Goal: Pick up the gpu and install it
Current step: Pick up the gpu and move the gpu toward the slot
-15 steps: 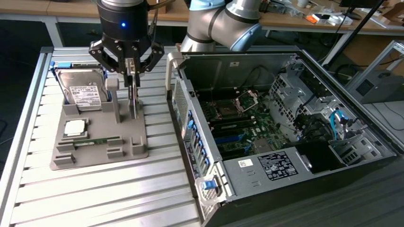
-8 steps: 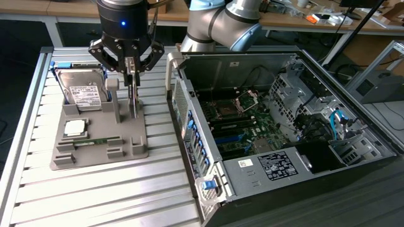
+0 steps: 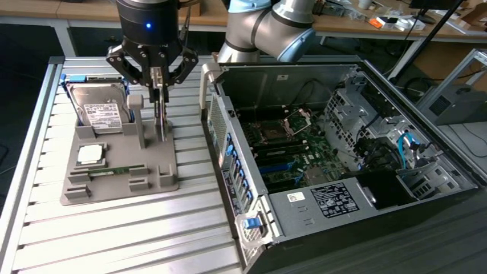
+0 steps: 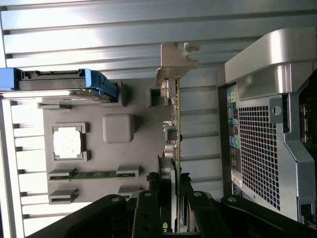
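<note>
The pincer (image 3: 157, 91) is hanging over the grey holder (image 3: 106, 191), which is lying on the slatted table (image 3: 137, 240) toward the far corner on the exterior view's left. Its fingers are pressing in from both sides on the gpu (image 3: 161, 123) — clamped on the card's upper edge. The gpu is standing upright on its long edge, thin side toward the exterior camera, along the holder's side nearest the computer case (image 3: 300, 211). In the wrist view the card is showing edge-on, with its silver bracket reaching just past the holder's end. Whether its lower edge is sitting in the holder's slot or hanging just clear of it, I cannot tell.

On the same holder, the hard drive (image 3: 102, 108) is leaning in its blue-edged cradle at the end toward the table's far edge. The square processor chip (image 3: 90, 153) is lying flat in its pocket, and the narrow memory stick (image 3: 114, 170) is lying just beside it. The case is lying open on its side along the table's edge on the exterior view's right — the motherboard (image 3: 285, 148) is facing up inside.
</note>
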`<state>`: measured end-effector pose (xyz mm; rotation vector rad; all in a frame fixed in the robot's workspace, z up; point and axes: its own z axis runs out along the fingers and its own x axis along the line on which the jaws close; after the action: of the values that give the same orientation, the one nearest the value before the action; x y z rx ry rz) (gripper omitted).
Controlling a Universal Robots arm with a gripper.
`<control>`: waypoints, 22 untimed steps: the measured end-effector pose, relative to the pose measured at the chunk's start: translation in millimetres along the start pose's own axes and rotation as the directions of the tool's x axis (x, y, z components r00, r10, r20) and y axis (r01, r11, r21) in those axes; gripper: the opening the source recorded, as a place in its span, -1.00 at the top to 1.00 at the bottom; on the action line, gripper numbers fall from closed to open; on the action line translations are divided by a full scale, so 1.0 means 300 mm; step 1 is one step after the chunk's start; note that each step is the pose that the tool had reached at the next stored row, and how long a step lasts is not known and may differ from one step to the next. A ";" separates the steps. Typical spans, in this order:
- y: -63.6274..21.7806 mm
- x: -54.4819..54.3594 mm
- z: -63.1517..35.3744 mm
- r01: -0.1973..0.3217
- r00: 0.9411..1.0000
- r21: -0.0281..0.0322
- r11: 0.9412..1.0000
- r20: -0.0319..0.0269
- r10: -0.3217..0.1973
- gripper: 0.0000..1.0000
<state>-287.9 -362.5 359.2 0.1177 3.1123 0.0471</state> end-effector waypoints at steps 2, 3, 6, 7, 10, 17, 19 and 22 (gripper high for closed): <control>0.000 0.000 -0.002 0.000 1.000 0.000 1.000 0.000 0.000 0.47; 0.000 0.000 -0.004 0.000 1.000 0.000 1.000 0.000 0.000 0.47; 0.000 0.000 -0.007 0.000 1.000 0.000 1.000 0.000 0.000 0.47; 0.000 0.000 -0.008 0.000 1.000 0.000 1.000 0.000 0.000 0.47; 0.000 0.000 -0.012 0.000 1.000 0.000 1.000 0.000 0.000 0.47; 0.001 -0.001 -0.021 0.000 1.000 0.000 1.000 0.000 0.000 0.47; 0.001 -0.001 -0.023 0.000 1.000 0.000 1.000 0.000 0.000 0.47; 0.001 -0.001 -0.027 0.000 1.000 0.000 1.000 0.000 0.000 0.47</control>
<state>-288.0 -362.5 367.3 0.1177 3.1123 0.0471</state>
